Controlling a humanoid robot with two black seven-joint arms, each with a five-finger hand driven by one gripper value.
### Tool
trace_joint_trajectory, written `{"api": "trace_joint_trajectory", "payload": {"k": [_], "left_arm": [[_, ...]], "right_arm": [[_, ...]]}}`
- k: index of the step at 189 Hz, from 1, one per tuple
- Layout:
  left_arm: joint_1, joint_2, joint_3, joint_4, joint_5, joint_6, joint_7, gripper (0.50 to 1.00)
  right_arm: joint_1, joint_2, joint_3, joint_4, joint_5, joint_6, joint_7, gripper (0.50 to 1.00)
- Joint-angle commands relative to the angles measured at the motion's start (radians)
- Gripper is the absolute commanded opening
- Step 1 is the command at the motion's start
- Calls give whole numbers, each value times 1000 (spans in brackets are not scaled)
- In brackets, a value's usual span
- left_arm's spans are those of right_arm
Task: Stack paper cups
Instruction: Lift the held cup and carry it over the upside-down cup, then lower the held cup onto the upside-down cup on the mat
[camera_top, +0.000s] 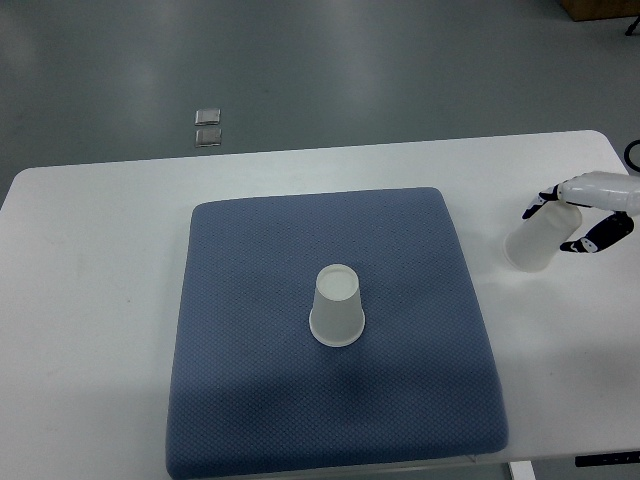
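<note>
A broad white bench (90, 250) is carrying a square blue textured cushion mat (250, 400). At the mat's centre a white paper cup (337, 306) is standing upside down. The right hand (585, 222), over the bench's right side, is clasping a translucent paper cup (535, 243), tilted mouth down-left, well right of the standing cup.

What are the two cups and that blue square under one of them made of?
Cup on the mat: likely paper, matte white. Cup in the right hand: paler, slightly translucent, so possibly thin plastic or waxed paper. Blue mat: seems a fabric-covered pad, given its dotted weave and soft rounded edges.
</note>
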Motion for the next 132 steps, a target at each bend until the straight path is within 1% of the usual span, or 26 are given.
{"api": "trace_joint_trajectory", "payload": {"k": [1,44,59,78,96,106,119,132], "left_arm": [[0,0,0,-1,-1,-1,1,1000],[0,0,0,1,0,1,1,1000],[0,0,0,-1,0,1,1,1000],[0,0,0,-1,0,-1,1,1000],[0,0,0,-1,0,1,-1,1000],[1,0,0,-1,0,-1,1,1000],[1,0,0,-1,0,1,-1,1000],[0,0,0,-1,-1,-1,-1,1000]], "right_arm": [[38,-1,-2,65,29,4,0,682],[141,22,-2,225,43,27,0,684],[169,27,-2,280,43,47,0,688],[212,30,-2,337,43,116,0,693],[242,50,-2,383,43,164,-5,693],[256,59,-2,407,43,185,-22,693],[276,85,-2,429,43,216,-68,695],[278,106,-2,439,44,233,-100,693]]}}
